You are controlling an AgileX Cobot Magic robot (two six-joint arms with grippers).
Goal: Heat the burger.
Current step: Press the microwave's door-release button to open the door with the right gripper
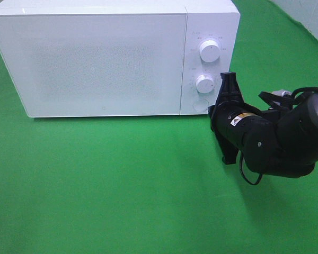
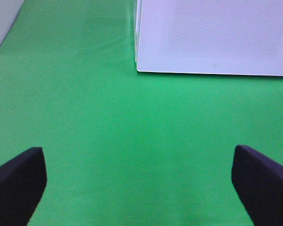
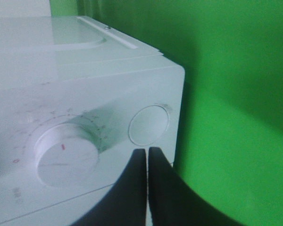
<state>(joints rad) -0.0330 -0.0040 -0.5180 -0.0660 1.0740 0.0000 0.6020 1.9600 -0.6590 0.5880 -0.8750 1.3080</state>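
while the white microwave (image 1: pixel 103 58) is sitting at about 11 o'clock in the high view with its door (image 1: pixel 90 61) fully closed, the burger is not showing in any view. it may be lying behind that frosted door, but the pictures are not settling this.

the right gripper (image 3: pixel 147 150) is standing at about 3 o'clock in the high view with its two fingers pressed together and nothing between them. its tips are pointing at the control panel, just beside the round button (image 3: pixel 149 124) that is sitting at 6 o'clock from the lower dial (image 1: pixel 204 83). whether the tips are touching the panel is not clear. the left gripper (image 2: pixel 140 181) is hanging over the green cloth (image 1: pixel 122 185) with its fingers spread as wide as they go, carrying nothing, and the microwave's near corner is lying ahead of it.

judging from the task, the button press for the door seems to be the step in hand. the burger is likely going to be light, soft and loosely stacked, with a glossy bun that is going to slip and squash under pinching fingers. taking hold low and gently across the bun's sides, or by the rim of whatever is carrying it, is looking safer.
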